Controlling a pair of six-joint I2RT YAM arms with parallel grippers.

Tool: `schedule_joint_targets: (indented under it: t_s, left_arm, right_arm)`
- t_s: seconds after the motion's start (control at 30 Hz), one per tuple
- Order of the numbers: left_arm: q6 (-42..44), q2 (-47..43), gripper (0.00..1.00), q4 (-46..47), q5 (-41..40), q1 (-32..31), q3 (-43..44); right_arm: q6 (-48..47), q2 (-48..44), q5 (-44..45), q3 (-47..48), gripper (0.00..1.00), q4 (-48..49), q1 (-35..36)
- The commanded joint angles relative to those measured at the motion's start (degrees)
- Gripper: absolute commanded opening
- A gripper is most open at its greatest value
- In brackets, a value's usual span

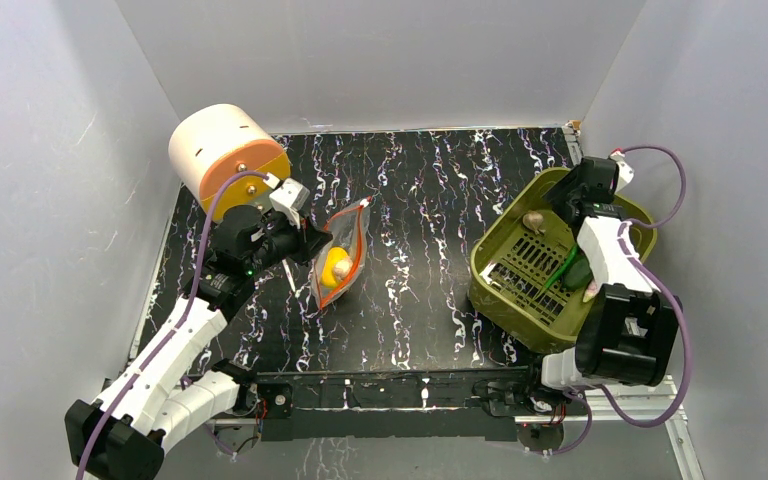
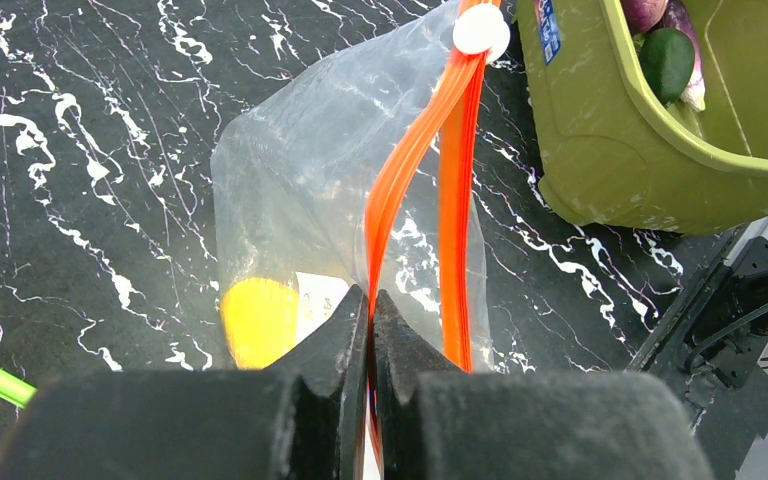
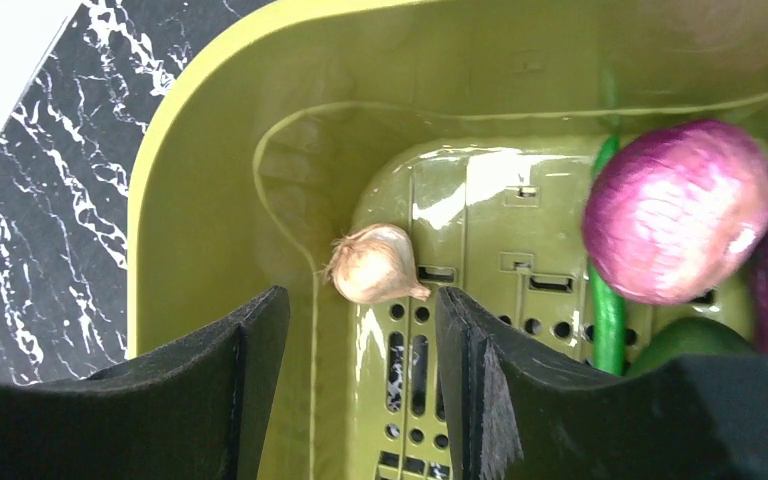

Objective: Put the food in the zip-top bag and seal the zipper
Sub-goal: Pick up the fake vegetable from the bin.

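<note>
left claw [image 2: 371,300] pinches the zipper [image 2: 455,200]; sink the open right claw [image 3: 360,300] around the beige lump [image 3: 372,263] at twelve o'clock.

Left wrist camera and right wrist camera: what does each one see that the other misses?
Only the left wrist view shows the bag with the lemon inside, and the left gripper shut on the zipper. Only the right wrist view shows the beige lump on the basket's slotted floor, just ahead of the open right gripper. Both show the basket, a green piece in it, and the table.
</note>
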Motion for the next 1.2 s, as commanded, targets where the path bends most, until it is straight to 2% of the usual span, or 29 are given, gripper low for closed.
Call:
schedule_joint_targets:
  t_s: [0.0,0.17,0.67,1.17]
  left_arm:
    - [1.0,-1.8,0.00,0.3,-0.2,-0.3,0.4]
    - [1.0,-1.8,0.00,0.3,-0.2,-0.3,0.3]
    - [0.7,-1.8,0.00,0.6,0.5,-0.3,0.3]
    - [0.3,-2.8,0.00,0.6,1.4,-0.3,0.6]
  right_arm:
    - [1.6,2.1,-4.5,-0.7,0.53,8.8,-0.3]
    - [1.6,5.3,-3.1,-1.6,0.54,10.0,-0.5]
    - [0.8,9.8,-6.4,-6.2,0.56,16.9,-0.5]
    - [-3.3,13.2,-5.7,-4.5,0.55,13.3,-0.5]
